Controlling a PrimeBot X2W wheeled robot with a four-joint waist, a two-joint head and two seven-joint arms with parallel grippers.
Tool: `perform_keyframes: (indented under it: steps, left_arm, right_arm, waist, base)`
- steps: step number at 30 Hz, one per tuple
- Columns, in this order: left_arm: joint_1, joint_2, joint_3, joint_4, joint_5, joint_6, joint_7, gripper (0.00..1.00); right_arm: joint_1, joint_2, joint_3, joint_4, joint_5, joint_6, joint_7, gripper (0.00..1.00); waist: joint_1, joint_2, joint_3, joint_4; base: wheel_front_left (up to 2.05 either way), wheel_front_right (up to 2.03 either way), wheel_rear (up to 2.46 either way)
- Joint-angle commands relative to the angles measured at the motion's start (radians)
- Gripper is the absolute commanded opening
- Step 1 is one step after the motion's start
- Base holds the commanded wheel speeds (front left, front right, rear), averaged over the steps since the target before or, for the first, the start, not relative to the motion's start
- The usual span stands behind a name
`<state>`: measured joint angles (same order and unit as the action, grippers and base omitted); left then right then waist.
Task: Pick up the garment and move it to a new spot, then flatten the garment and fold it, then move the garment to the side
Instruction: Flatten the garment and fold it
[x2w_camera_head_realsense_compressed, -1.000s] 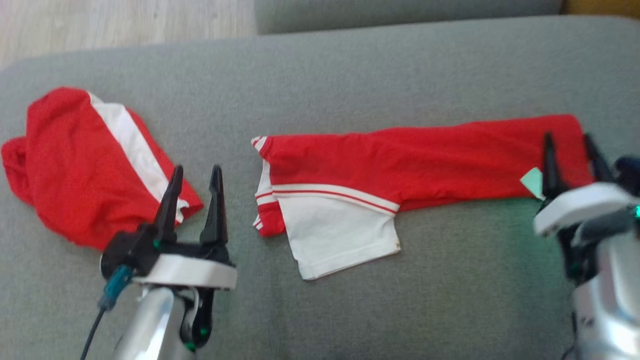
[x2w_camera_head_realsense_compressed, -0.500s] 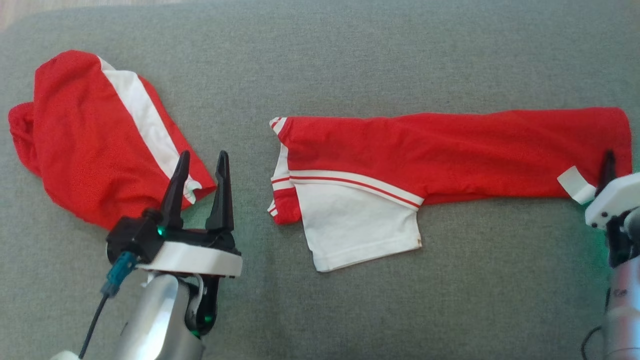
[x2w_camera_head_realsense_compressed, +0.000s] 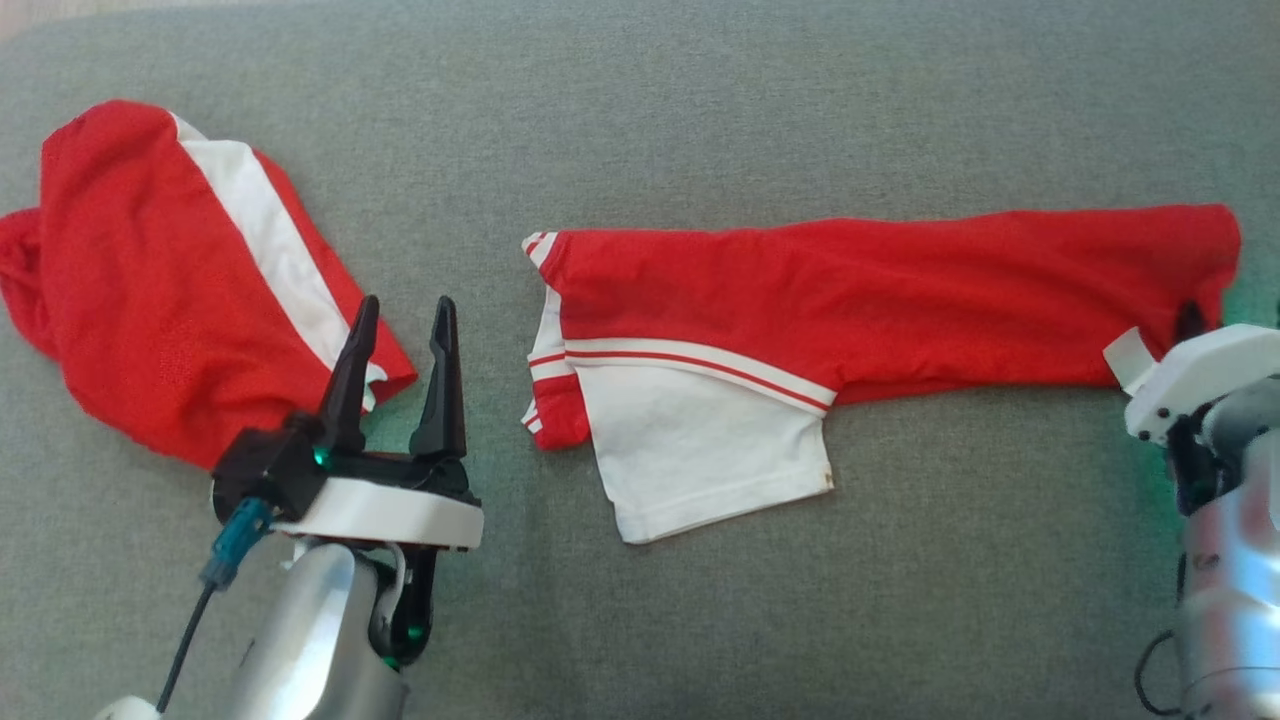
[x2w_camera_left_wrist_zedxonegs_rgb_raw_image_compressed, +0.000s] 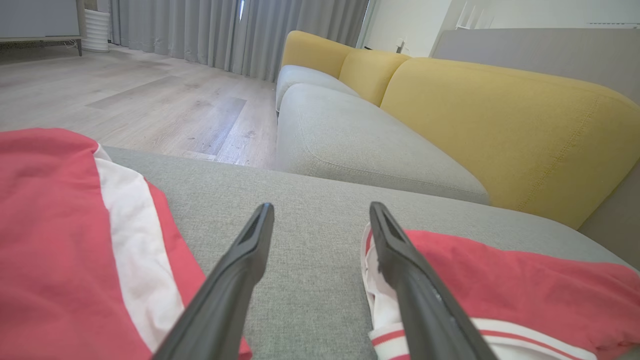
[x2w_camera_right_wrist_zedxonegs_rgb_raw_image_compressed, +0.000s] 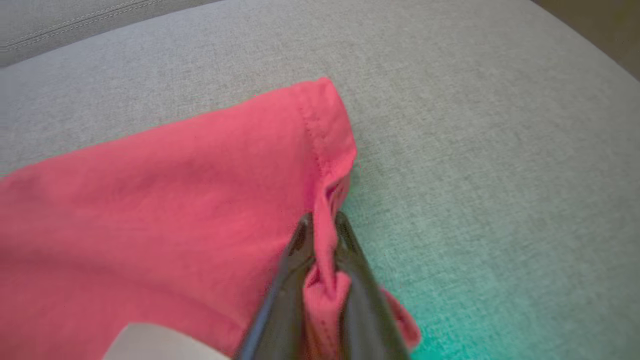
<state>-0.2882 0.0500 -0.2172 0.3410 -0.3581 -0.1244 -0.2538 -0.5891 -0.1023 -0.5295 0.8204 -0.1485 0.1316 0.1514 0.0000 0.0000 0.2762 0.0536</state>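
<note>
– Red knit garment with a white striped panel (x2w_camera_head_realsense_compressed: 880, 300): where is it gripped?
– At the corner of its plain end. A fold of the red hem is pinched between the fingers of the right pincer (x2w_camera_right_wrist_zedxonegs_rgb_raw_image_compressed: 322, 220), which are drawn together on the cloth. The rest is laid out long and flat to that pincer's left, on the grey fabric sofa cushion (x2w_camera_head_realsense_compressed: 700, 120). A small white label (x2w_camera_head_realsense_compressed: 1125, 355) is seen just beside the grip.
– And the left pincer (x2w_camera_head_realsense_compressed: 407, 305)?
– Its fingers are spread wide with nothing between them, over bare cushion. The garment's striped end lies just to its right, and a second, crumpled red-and-white garment (x2w_camera_head_realsense_compressed: 150, 280) just to its left.
– Which step is judged to be in hand?
– Probably the fold. The gripped end would need to be lifted and carried over towards the striped end, kept low so that the lower layer is not dragged.
</note>
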Motion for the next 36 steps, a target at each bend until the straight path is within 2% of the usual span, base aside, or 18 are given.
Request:
perform_keyframes:
  steps: [1,6,12,16,22,26,36]
  left_arm:
    - [-0.037,0.005,0.045,-0.027,0.013,-0.004,-0.008,1.0]
    - [-0.038,0.004,0.051,-0.024,0.017,-0.005,-0.008,1.0]
    - [-0.038,0.003,0.053,-0.021,0.016,-0.006,-0.008,1.0]
    - [-0.036,0.003,0.053,-0.019,0.013,-0.006,-0.008,1.0]
    - [-0.019,0.002,0.058,-0.012,0.006,-0.006,-0.008,1.0]
    - [-0.003,0.002,0.061,-0.007,0.005,-0.006,-0.008,1.0]
    - [0.051,0.001,0.071,0.003,-0.002,-0.006,-0.008,1.0]
  right_arm:
    - [-0.02,-0.011,0.035,-0.009,0.016,-0.001,0.002,0.0]
    - [-0.011,-0.072,0.042,-0.021,0.048,-0.001,-0.012,0.0]
    - [-0.005,-0.176,-0.056,-0.036,0.005,-0.001,-0.034,0.0]
    - [-0.021,-0.185,-0.086,-0.032,-0.017,-0.001,-0.052,0.0]
    - [-0.053,-0.155,-0.043,-0.013,-0.018,-0.001,-0.085,0.0]
    - [-0.066,-0.106,0.024,-0.021,0.005,-0.001,-0.1,0.0]
    - [-0.041,0.03,0.291,-0.102,0.144,-0.001,-0.084,0.0]
  waist:
    - [0.0,0.0,-0.002,-0.004]
    - [0.0,0.0,-0.01,-0.009]
    - [0.0,0.0,-0.022,-0.008]
    - [0.0,0.0,-0.032,-0.004]
    - [0.0,0.0,-0.072,-0.003]
    - [0.0,0.0,-0.114,-0.005]
    - [0.0,0.0,-0.236,0.002]
  base:
    - [0.0,0.0,0.0]
    - [0.0,0.0,0.0]
    - [0.0,0.0,0.0]
    - [0.0,0.0,0.0]
    - [0.0,0.0,0.0]
    - [0.0,0.0,0.0]
    - [0.0,0.0,0.0]
